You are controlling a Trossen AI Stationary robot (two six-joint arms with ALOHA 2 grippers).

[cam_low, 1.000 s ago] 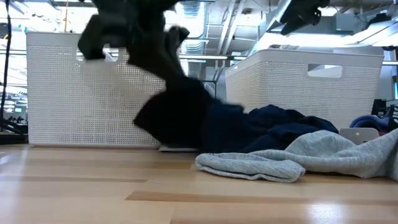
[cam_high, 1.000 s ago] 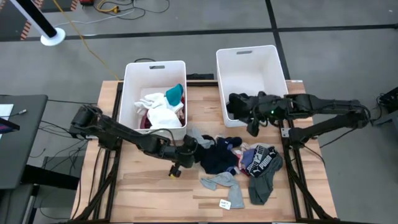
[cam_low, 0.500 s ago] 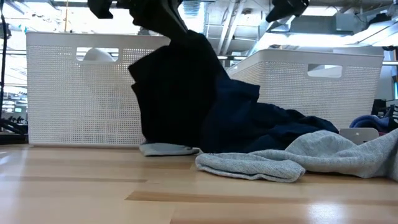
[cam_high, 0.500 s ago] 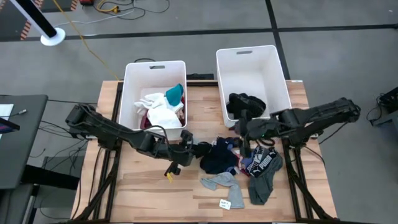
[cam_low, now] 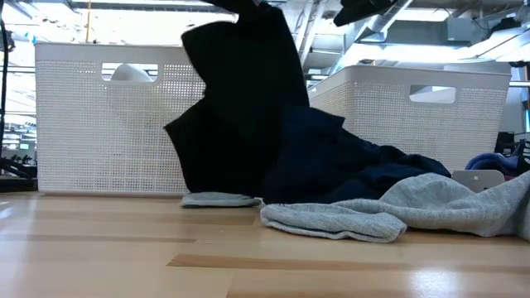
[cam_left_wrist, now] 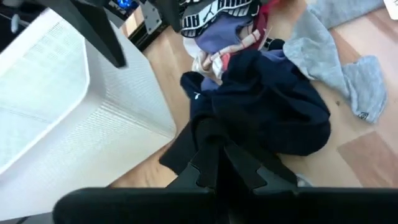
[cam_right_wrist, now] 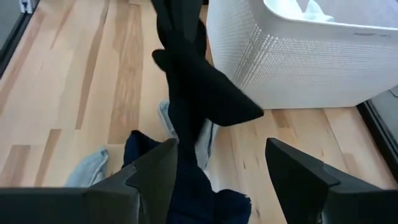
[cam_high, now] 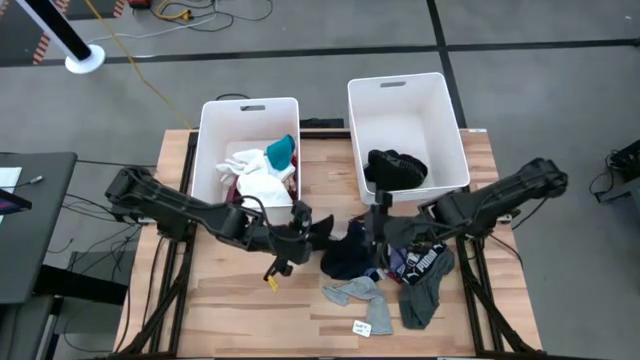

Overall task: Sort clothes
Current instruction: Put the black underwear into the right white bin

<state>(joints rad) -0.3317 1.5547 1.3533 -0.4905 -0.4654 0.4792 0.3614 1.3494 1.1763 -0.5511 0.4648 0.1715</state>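
Wooden surface (cam_high: 230,300) carries two white bins (cam_high: 247,150) at the back and my clothes pile (cam_high: 400,262) spread in front of them. My left gripper (cam_high: 312,233) has its jaws clamped on a black garment (cam_low: 240,108), lifted beside the left bin. My right gripper (cam_high: 378,228) hangs over the pile, jaws wide, holding nothing

You get even, bright overhead light on the table (cam_high: 230,310), with only soft shadows under the clothes (cam_high: 385,262). In the low view, ceiling lights glare behind the bins (cam_low: 108,124), and the near tabletop blurs. Both wrist views are sharp.
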